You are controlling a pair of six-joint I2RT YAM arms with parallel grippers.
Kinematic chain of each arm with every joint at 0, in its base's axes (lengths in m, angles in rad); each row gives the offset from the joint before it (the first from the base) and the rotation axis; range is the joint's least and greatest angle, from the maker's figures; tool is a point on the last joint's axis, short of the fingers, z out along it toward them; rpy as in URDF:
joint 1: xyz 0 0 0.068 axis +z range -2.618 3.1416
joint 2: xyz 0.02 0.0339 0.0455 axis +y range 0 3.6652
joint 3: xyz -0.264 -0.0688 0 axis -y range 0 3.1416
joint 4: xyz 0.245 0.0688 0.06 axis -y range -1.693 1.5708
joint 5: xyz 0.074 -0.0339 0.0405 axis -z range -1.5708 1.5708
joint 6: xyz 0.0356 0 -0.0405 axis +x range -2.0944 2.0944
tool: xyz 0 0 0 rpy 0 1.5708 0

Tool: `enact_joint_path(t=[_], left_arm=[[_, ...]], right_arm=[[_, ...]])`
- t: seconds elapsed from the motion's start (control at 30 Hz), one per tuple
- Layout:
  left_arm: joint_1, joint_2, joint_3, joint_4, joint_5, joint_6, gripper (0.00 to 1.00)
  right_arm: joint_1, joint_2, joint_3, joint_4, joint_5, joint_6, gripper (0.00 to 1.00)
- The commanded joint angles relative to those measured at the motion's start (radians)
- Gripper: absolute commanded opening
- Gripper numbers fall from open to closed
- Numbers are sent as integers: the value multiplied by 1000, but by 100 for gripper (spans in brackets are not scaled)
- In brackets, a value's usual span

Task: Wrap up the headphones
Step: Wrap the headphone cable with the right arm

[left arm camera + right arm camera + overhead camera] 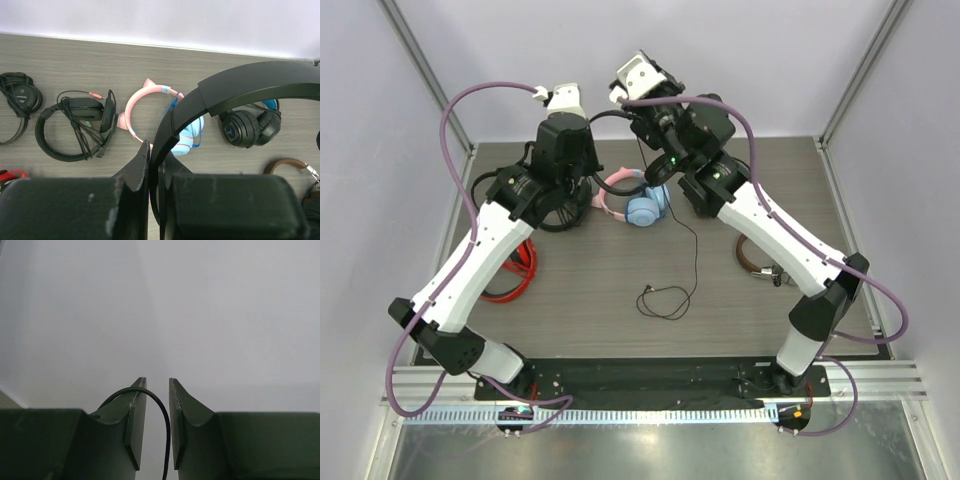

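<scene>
The left end effector (154, 165) clamps the headphones (250, 84) by their smooth matte-black arched band. The right end effector (157, 410) stands slightly parted around the thin cable (167, 432), above a grey wood-grain desk (600, 300).

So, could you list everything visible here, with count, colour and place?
headphones: one, black, above table, headband in left gripper
cable: one, thin black, between fingers of right gripper
pink-and-blue headphones: one, table back centre
over-ear headphones: one, black and blue, right of those
black headsets: two, table back left
brown headband: one, table right
red loops: one bundle, table left
table: one, grey-brown
left gripper: black, shut on headphones
right gripper: dark, open
</scene>
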Motion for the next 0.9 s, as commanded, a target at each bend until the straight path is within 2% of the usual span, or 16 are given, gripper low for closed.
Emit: enact_joint_path(t=[0.0,0.1,0.23,0.47,0.6,0.87], left_arm=[[-5,-14,-3,51,55,10,0],[-5,-20,-13,58,80,17,0],[-5,-25,-23,75,107,19,0],[-5,-19,-15,92,139,43,0],[-22,-4,6,92,88,120,0],[-54,-10,28,173,69,295,0]], right_arm=[[-39,15,90,-44,-56,88,30],[-68,38,126,-89,-90,119,26],[-99,66,161,-141,-135,157,16],[-127,97,156,-172,-168,203,12],[-130,103,150,-170,-182,218,9],[-145,109,127,-158,-196,240,2]])
